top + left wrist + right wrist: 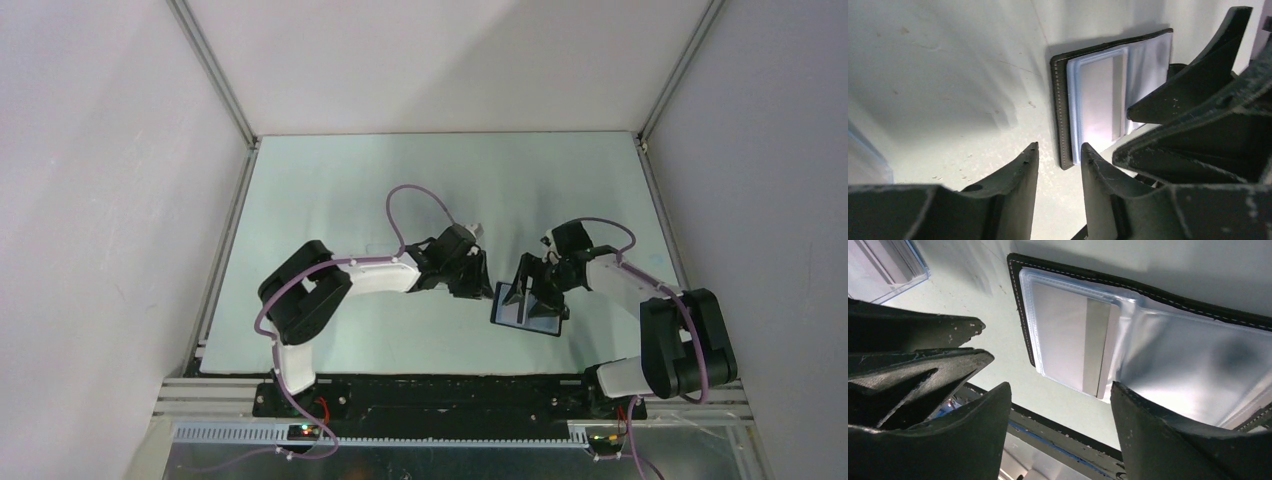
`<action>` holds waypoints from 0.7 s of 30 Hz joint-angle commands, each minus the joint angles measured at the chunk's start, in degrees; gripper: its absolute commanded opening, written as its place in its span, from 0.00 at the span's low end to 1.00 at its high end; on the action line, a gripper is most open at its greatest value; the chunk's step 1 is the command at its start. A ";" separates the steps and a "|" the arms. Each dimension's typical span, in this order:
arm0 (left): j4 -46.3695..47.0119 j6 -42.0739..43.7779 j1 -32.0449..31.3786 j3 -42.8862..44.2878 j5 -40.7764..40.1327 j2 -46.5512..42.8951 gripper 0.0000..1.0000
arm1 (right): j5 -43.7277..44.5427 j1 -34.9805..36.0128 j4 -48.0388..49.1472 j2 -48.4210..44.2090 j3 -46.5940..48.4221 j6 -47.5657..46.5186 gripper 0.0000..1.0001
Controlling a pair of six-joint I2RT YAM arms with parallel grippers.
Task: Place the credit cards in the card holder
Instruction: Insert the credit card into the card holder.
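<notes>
A small black stitched folding card holder (510,306) is lying opened out flat on the pale desk (400,190), close to the desk's near edge and right of the desk's middle, sitting slightly askew to that edge. Its clear, pale grey-blue plastic sleeves are facing up and puckering a little toward the fold. One thin whitish rectangular plastic credit card (1068,340), bearing a grey stripe along its fold-side edge, is lying flat in the sleeve on one half.

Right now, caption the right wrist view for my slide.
Open right gripper over the unfolded card holder, one credit card slotted inside.
</notes>
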 commanded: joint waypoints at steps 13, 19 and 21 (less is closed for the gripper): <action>8.83 -3.95 -0.58 5.72 10.60 5.51 0.33 | 0.94 -2.86 -0.41 1.55 0.86 -2.63 0.18; 8.76 -3.72 -0.60 4.77 8.17 7.15 0.36 | 3.69 -2.24 -0.97 2.72 0.81 -3.02 0.11; 8.74 -3.55 -0.65 5.13 8.95 8.08 0.36 | 4.56 -1.96 -1.07 2.75 0.90 -3.03 0.10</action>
